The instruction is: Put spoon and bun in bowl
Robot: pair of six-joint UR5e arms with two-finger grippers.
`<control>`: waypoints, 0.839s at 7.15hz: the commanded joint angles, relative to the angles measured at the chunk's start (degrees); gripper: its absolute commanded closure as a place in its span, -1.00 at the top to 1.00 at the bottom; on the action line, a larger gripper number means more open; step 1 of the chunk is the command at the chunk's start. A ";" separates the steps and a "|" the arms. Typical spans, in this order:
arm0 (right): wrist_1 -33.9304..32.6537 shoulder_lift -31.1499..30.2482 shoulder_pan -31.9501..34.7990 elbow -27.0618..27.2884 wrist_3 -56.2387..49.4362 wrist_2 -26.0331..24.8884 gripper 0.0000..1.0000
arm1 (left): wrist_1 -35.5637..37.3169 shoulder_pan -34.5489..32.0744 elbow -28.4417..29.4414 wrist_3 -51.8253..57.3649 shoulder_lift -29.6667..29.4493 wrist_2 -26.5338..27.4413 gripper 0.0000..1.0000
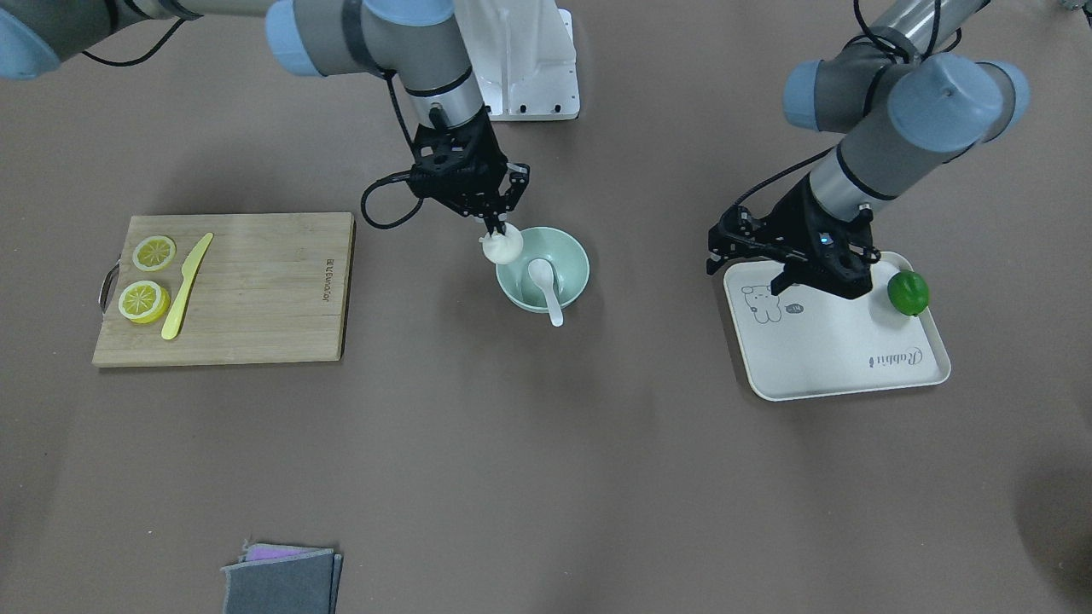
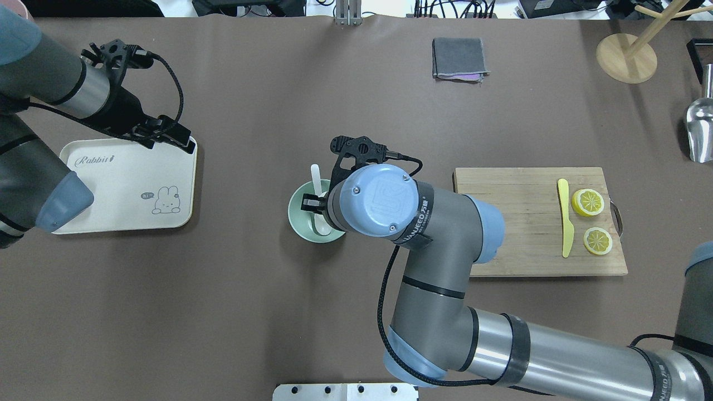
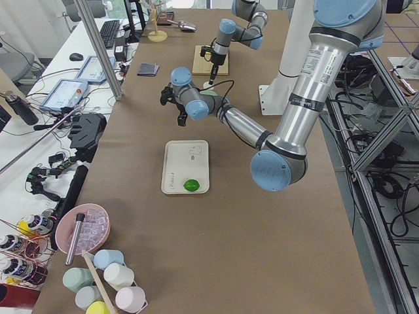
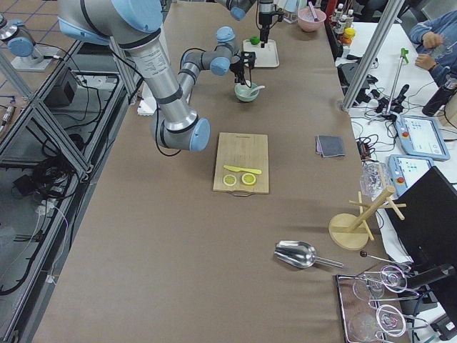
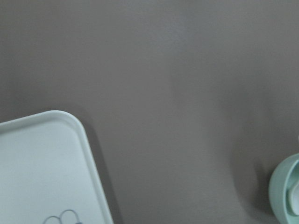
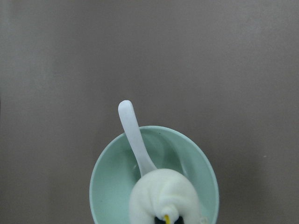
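Scanning from the biggest thing down, I see the brown table (image 1: pixel 546 477) carrying a rectangular wooden cutting board (image 1: pixel 256 290) on the robot's right and a cream plastic tray with a rabbit print (image 1: pixel 836 367) on its left. The left gripper (image 1: pixel 802 273) hangs over the tray's robot-side edge with nothing visible in it; its jaws stand wide open.

Between board and tray sits the round pale mint-green bowl (image 1: pixel 572 256). The right gripper (image 1: pixel 496 228) is closed narrowly on the pleated top of the small round white steamed bun (image 1: pixel 502 247), which hangs over the bowl; the wrist view puts it above the scoop end of the small white plastic soup spoon (image 1: pixel 546 286). That spoon is already in the bowl, handle leaning out over the rim.

I judge the bun light and soft, so the pinch on the pleats is the right hold, but a hard squeeze could dent it. Being round, it may roll or bounce off the stiff, slick spoon, so I would release it low.
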 commanded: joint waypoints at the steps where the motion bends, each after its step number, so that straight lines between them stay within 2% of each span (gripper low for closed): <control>1: 1.84 0.96 -0.35 -2.34 2.07 -0.98 0.98 | 0.12 -0.60 0.25 0.18 0.23 0.31 0.96; 2: 1.58 -0.08 0.61 -0.69 1.38 -0.28 0.98 | 0.47 -1.73 0.43 0.18 0.23 -0.13 0.96; 3: 1.06 -4.71 3.40 4.20 0.76 3.38 0.98 | 5.35 -3.92 0.60 0.53 -0.03 -0.83 0.96; 4: 1.05 -13.97 10.04 10.60 -4.20 12.73 0.98 | 9.05 -7.42 0.26 4.88 -0.12 -1.88 0.96; 5: 1.05 -22.77 17.59 15.54 -14.69 20.82 0.98 | 14.14 -11.20 0.34 14.67 -0.03 -2.76 0.96; 6: 1.05 -29.73 26.89 16.11 -27.67 28.65 0.98 | 20.54 -14.89 0.34 25.47 -0.03 -2.77 0.96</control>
